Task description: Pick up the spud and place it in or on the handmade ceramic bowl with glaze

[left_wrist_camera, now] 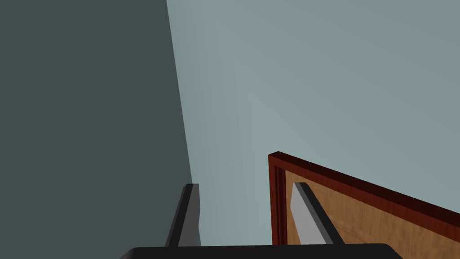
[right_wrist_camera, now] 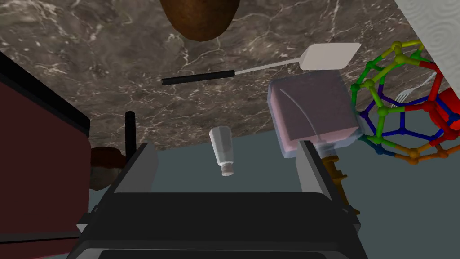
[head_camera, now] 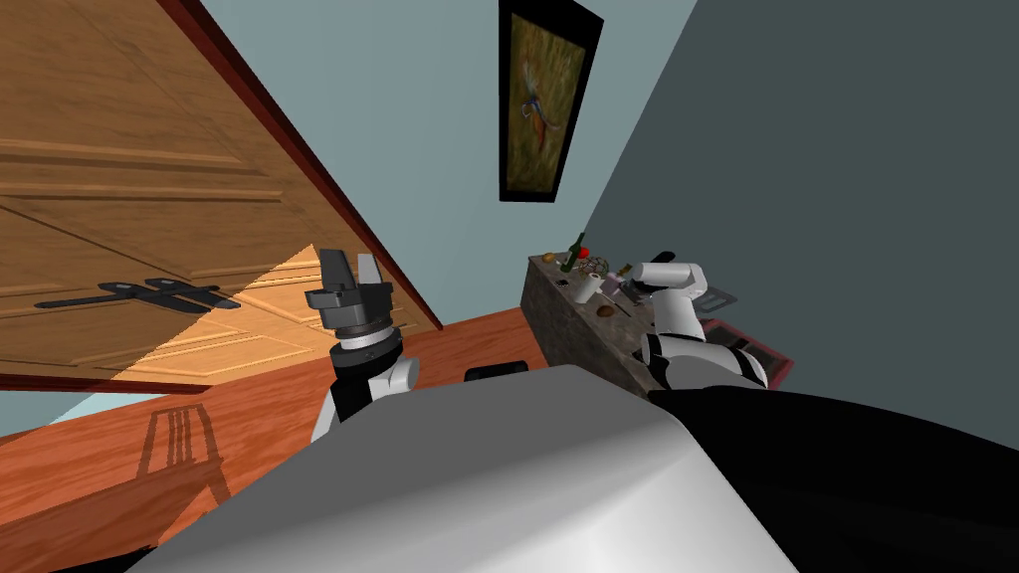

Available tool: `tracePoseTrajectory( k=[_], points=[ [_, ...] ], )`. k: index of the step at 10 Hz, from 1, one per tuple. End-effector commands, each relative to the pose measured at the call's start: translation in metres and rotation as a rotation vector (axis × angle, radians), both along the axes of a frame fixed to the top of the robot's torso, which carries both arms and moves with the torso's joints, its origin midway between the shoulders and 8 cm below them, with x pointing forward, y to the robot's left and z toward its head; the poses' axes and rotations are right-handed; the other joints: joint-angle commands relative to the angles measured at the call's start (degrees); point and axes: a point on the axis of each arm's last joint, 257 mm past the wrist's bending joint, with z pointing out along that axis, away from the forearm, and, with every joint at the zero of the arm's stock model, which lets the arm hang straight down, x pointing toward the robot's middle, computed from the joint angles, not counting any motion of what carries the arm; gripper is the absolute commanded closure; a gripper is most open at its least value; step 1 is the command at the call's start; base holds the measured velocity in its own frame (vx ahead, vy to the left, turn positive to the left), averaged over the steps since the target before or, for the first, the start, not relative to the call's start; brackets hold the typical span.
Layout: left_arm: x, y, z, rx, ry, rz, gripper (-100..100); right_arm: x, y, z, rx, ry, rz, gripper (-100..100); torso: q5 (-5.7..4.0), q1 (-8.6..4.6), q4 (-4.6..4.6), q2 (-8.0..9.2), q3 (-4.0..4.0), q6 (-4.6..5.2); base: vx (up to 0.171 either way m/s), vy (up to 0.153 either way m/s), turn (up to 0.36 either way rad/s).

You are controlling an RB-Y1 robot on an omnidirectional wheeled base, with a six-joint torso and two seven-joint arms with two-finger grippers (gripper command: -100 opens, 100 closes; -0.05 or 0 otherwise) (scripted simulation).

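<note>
**Desk:** How far along was the job when this was taken?

**Photographer:** Barely begun. The spud (right_wrist_camera: 200,18) lay untouched on the marble worktop (right_wrist_camera: 90,54), out beyond the fingertips of the right hand (right_wrist_camera: 224,148). That hand hung over the worktop's edge with its fingers spread wide and nothing between them. A spatula (right_wrist_camera: 260,67) with a black handle lay across the worktop between hand and spud. By my reading, the reach, the grip, the carry and the drop were all left to do.

**Desk:** And the other arm?

**Photographer:** The left hand (head_camera: 350,267) was held up at the robot's left, well apart from the worktop. Its fingers were parted and empty.

**Desk:** Where was the bowl?

**Photographer:** A brown rounded shape (right_wrist_camera: 103,166) sat just beside one finger of the right hand, half hidden by a dark red unit (right_wrist_camera: 36,180). It may have been the bowl, but too little showed to tell. The spud was plainly not in it.

**Desk:** Any other containers worth a line?

**Photographer:** Three. A pink see-through box (right_wrist_camera: 314,112) sat just beside a coloured wire ball (right_wrist_camera: 391,117) and held nothing that showed. A clear shaker (right_wrist_camera: 222,150) near the worktop's edge looked empty. A green bottle (head_camera: 574,254) stood upright at the far end of the worktop.
</note>
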Motion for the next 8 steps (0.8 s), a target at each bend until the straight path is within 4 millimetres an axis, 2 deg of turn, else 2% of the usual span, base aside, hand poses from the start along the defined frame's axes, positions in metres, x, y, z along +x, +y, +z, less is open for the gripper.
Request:
tracePoseTrajectory(
  k=[1, 2, 3, 4, 6, 7, 8],
  points=[
    [0.000, 0.000, 0.000, 0.000, 0.000, 0.000, 0, -0.021, 0.007, -0.027, 0.062, 0.086, -0.013, -100, 0.00, 0.00, 0.00, 0.00, 0.00, 0.00, 0.051, -0.035, 0.079],
    [0.000, 0.000, 0.000, 0.000, 0.000, 0.000, 0, -0.022, 0.007, -0.027, 0.063, 0.088, -0.014, -100, 0.01, 0.04, 0.01, 0.01, 0.01, -0.02, 0.045, -0.028, 0.048],
    [0.000, 0.000, 0.000, 0.000, 0.000, 0.000, 0, -0.038, 0.016, -0.051, 0.113, 0.152, -0.020, -100, 0.03, 0.09, 0.02, 0.05, 0.03, 0.00, 0.051, -0.029, 0.088],
    [0.000, 0.000, 0.000, 0.000, 0.000, 0.000, 0, -0.038, 0.016, -0.051, 0.113, 0.152, -0.020, -100, 0.02, 0.08, 0.02, 0.06, 0.04, 0.00, 0.038, -0.030, 0.039],
    [0.000, 0.000, 0.000, 0.000, 0.000, 0.000, 0, -0.069, 0.040, -0.101, 0.210, 0.265, -0.026, -100, 0.03, 0.11, 0.02, 0.07, 0.04, -0.03, 0.048, -0.032, 0.103],
    [0.000, 0.000, 0.000, 0.000, 0.000, 0.000, 0, -0.069, 0.040, -0.101, 0.210, 0.266, -0.026, -100, 0.01, 0.08, 0.00, 0.02, 0.01, -0.01, 0.051, -0.021, 0.021],
    [0.000, 0.000, 0.000, 0.000, 0.000, 0.000, 0, -0.078, 0.049, -0.116, 0.240, 0.298, -0.026, -100, 0.03, 0.12, 0.01, 0.03, 0.02, 0.00, 0.034, -0.008, 0.024]
  ],
)
